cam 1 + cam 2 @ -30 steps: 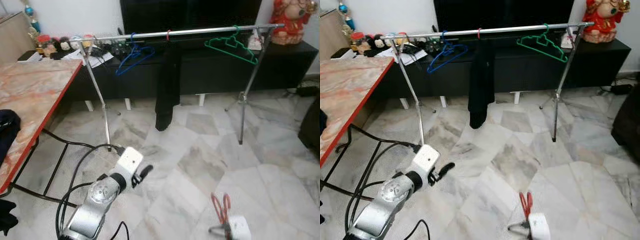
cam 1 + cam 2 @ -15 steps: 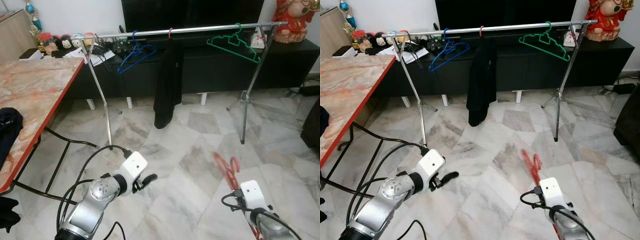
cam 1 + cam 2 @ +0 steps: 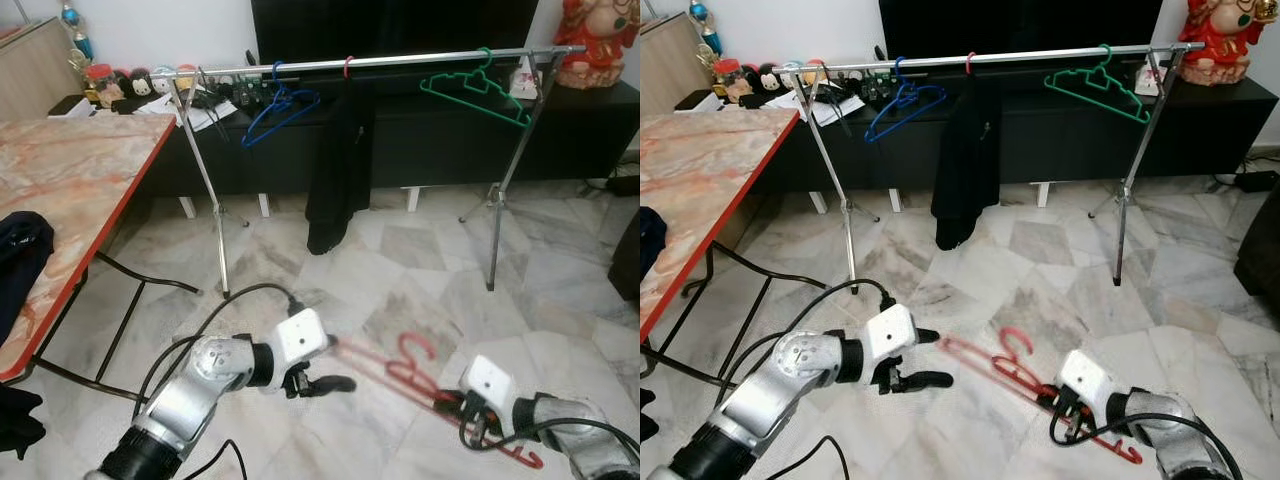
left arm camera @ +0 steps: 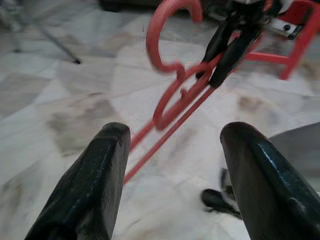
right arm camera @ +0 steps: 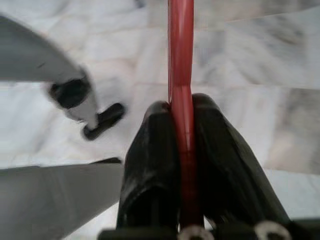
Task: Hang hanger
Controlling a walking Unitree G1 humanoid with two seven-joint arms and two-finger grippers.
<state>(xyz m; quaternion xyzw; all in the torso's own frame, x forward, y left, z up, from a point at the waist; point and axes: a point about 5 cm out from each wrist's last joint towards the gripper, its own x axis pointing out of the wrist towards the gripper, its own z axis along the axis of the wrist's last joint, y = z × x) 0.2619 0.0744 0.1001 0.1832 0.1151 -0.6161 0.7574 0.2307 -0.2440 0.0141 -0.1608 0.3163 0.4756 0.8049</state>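
A red hanger [image 3: 420,375] is held low over the marble floor [image 3: 420,270], gripped by the right gripper [image 5: 182,165], whose two black fingers [image 5: 150,165] are clamped tight on the hanger's thin red bar. The hanger is tilted, w/ its hook [image 4: 167,35] pointing up and toward the rack, and one end of its frame reaching toward the left gripper [image 3: 318,384]. In the left wrist view the hanger sits just beyond the left gripper's fingers [image 4: 95,185], which are spread wide apart w/ nothing between them; no contact w/ the hanger is seen.

Further back a metal rack [image 3: 400,62] is seen on tripod legs, in front of a dark TV cabinet [image 3: 440,130]. On its rail are hung a blue hanger [image 3: 278,103], a black garment [image 3: 338,170] on a red hook, and a green hanger [image 3: 476,92]. To the robot's left a marble-top table [image 3: 70,190] w/ a red edge is seen, w/ a dark cloth [image 3: 20,265] at its near end. A red figurine [image 3: 597,40] is set on the cabinet's right end, small toys [image 3: 130,82] & papers at its left end. A black cable [image 3: 200,325] is looped along the left arm.
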